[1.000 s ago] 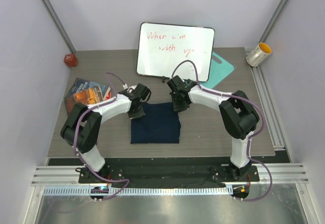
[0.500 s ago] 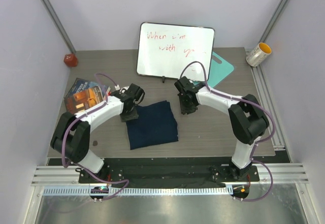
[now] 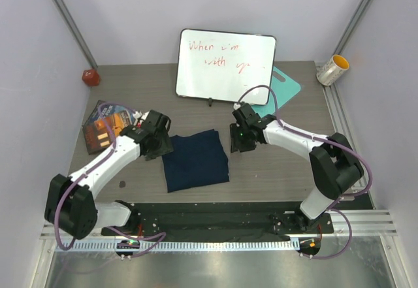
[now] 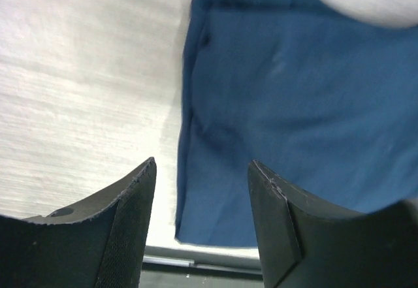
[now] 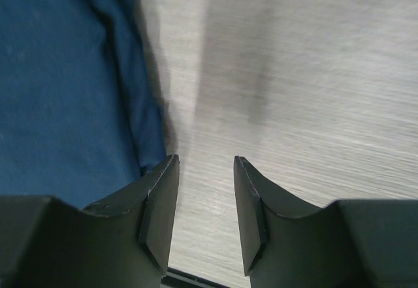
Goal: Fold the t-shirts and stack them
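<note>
The left gripper (image 3: 159, 147) has swung outward since a second ago, and its arm now reaches in from the near left, just past the book (image 3: 103, 123). It has let go of the t-shirt (image 3: 196, 160) and hangs at the shirt's far left corner. Its fingers (image 4: 130, 203) were pinched shut a second ago and now stand spread with nothing between them. The t-shirt is a folded navy rectangle lying flat in the middle of the table (image 3: 281, 164), between the two grippers. Before, it lay square to the table's near edge. Now it is turned a little, with its right side farther back. To its right, the right gripper (image 3: 239, 143) has backed off the far right corner and hangs just beside that edge. Its fingers (image 5: 160, 203) are parted over bare table and hold nothing.
</note>
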Action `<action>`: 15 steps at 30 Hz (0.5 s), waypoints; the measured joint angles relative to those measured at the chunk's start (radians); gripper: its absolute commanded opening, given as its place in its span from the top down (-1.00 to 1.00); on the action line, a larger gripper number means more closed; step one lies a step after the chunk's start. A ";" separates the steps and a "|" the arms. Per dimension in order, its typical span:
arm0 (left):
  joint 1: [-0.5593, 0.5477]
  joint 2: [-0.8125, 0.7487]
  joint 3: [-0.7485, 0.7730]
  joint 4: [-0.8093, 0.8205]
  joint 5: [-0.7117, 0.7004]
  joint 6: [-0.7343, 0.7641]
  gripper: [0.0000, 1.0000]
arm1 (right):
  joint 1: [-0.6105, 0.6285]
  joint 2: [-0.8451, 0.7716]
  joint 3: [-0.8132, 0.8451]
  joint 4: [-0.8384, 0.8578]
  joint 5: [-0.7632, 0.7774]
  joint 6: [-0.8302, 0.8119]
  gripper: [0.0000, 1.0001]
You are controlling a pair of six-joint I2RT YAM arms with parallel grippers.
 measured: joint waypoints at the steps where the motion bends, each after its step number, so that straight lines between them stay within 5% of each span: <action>1: 0.005 -0.031 -0.033 0.006 0.017 -0.006 -0.19 | 0.000 0.000 -0.013 0.009 -0.018 0.003 0.10; 15: 0.014 -0.069 -0.250 0.068 0.084 -0.132 -0.22 | 0.000 0.004 -0.026 0.107 -0.138 0.019 0.09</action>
